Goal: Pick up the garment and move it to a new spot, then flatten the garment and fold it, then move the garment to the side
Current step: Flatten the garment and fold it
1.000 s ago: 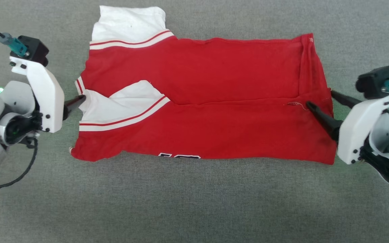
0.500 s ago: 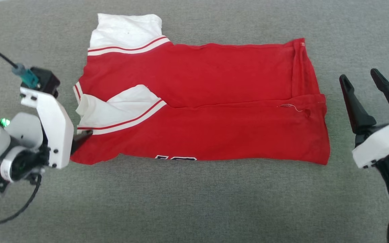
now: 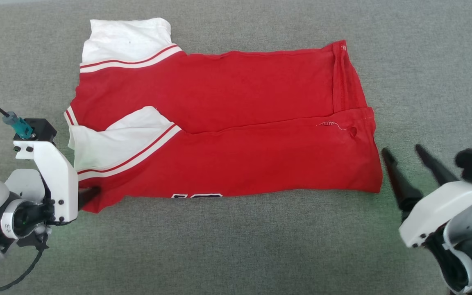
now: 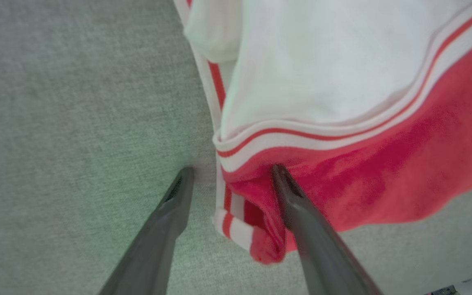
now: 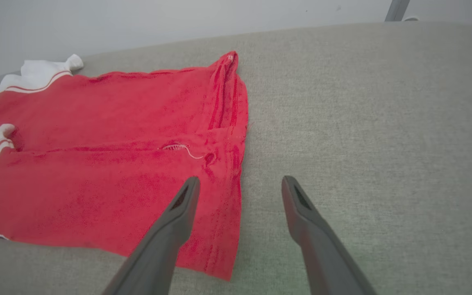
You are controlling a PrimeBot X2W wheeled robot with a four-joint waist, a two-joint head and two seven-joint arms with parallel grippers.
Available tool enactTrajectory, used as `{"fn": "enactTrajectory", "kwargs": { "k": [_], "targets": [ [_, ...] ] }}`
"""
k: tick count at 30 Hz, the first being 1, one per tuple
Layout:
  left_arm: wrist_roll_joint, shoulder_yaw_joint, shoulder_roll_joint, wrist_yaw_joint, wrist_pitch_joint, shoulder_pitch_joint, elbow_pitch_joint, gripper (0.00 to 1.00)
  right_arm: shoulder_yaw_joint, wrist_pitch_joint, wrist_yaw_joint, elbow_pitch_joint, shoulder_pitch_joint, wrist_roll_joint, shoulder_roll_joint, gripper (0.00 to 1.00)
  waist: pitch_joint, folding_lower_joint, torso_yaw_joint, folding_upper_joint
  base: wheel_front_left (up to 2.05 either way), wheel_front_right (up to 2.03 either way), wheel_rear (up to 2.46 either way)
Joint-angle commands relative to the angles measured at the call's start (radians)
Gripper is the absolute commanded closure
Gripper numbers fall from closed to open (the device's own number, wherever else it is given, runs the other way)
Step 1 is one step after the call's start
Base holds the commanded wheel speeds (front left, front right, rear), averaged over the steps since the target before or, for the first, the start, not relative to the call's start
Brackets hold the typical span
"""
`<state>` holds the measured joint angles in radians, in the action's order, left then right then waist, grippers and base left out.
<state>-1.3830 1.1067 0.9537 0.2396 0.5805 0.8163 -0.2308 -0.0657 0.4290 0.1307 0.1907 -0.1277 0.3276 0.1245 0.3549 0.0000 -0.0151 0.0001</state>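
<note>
The folded red cotton T-shirt with white sleeves [image 3: 240,94] lies flat on the grey fabric tabletop [image 3: 236,246], left tool [image 4: 232,174] spread astride its near corner, right tool [image 3: 400,149] released beside its hem.

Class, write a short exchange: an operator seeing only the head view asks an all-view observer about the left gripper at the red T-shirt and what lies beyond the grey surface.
Operator: Is my left gripper open? Its white mount covers most of the fingers.
Observer: Open; in the left wrist view the striped corner of the garment lies between them.
Operator: What lies past the far edge of the grey surface?
Observer: The right wrist view shows a pale wall there, with a grey bar at its upper right.
</note>
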Motion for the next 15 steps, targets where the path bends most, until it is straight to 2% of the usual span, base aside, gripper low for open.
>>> {"fn": "enactTrajectory", "kwargs": {
  "k": [1, 5, 15],
  "targets": [
    [-0.019, 0.016, -0.035, -0.019, 0.01, -0.032, -0.026, 1.0, 0.012, 0.04, 0.0, -0.007, 0.01, 0.014, -0.006, 0.0, -0.001, 0.0, 0.002, -0.0001, 0.0, 0.0, 0.0],
    [-0.015, 0.025, -0.063, -0.048, 0.014, -0.024, -0.057, 1.0, 0.016, 0.151, 0.0, -0.035, 0.004, 0.024, -0.011, 0.0, -0.002, 0.0, 0.012, -0.0001, 0.0, 0.0, 0.0],
    [0.016, 0.034, -0.134, -0.083, 0.008, 0.017, -0.101, 1.0, 0.006, 0.384, 0.0, -0.12, -0.09, -0.015, -0.01, 0.0, 0.01, 0.0, 0.06, -0.0001, 0.0, 0.0, 0.0]
  ]
}}
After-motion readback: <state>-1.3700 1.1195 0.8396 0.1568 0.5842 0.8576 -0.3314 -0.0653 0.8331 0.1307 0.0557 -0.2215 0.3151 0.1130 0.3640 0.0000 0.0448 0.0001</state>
